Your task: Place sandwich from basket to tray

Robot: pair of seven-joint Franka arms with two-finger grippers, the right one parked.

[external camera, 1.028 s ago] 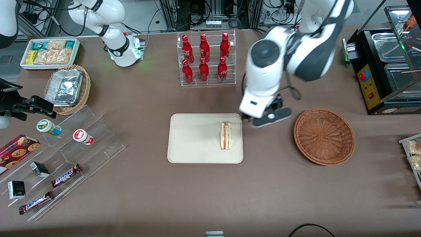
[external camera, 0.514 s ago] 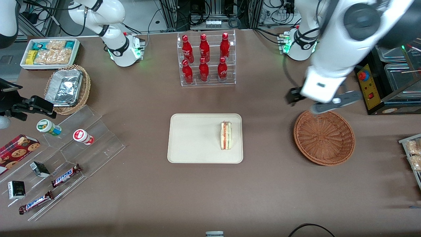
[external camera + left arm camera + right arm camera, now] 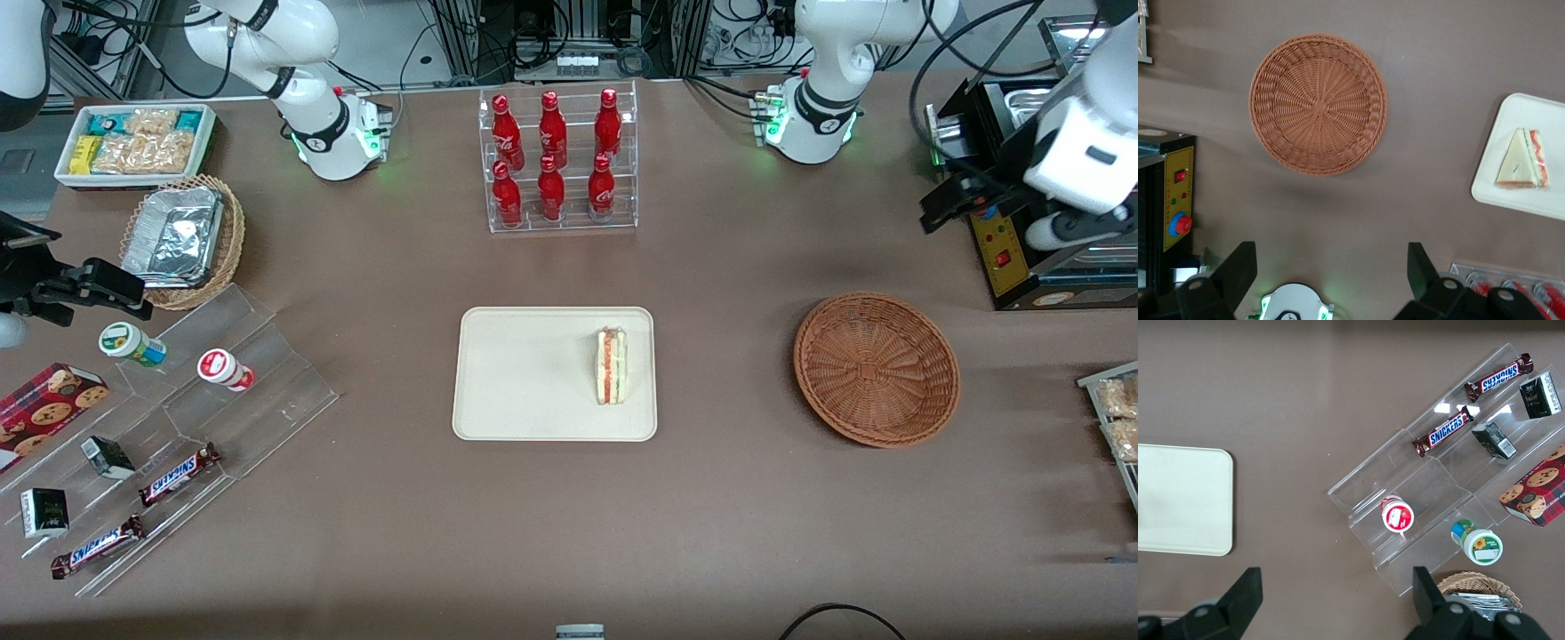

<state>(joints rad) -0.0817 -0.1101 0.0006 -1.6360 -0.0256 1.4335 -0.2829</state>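
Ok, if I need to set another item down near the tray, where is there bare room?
Bare tabletop lies between the tray and the basket, and nearer the camera than both. The tray is bare apart from the sandwich; the basket is empty. It is crowded by the acrylic steps. The gripper hangs open above the table by the black machine.

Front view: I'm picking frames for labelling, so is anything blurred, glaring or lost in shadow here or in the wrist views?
Front view: sandwich, tray and basket are sharp and evenly lit with soft shadows; the foil container glares; the gripper is slightly smeared. Left wrist view: crisp, and the gripper's jaws stand open and empty. Right wrist view: the clear display steps show small glints.
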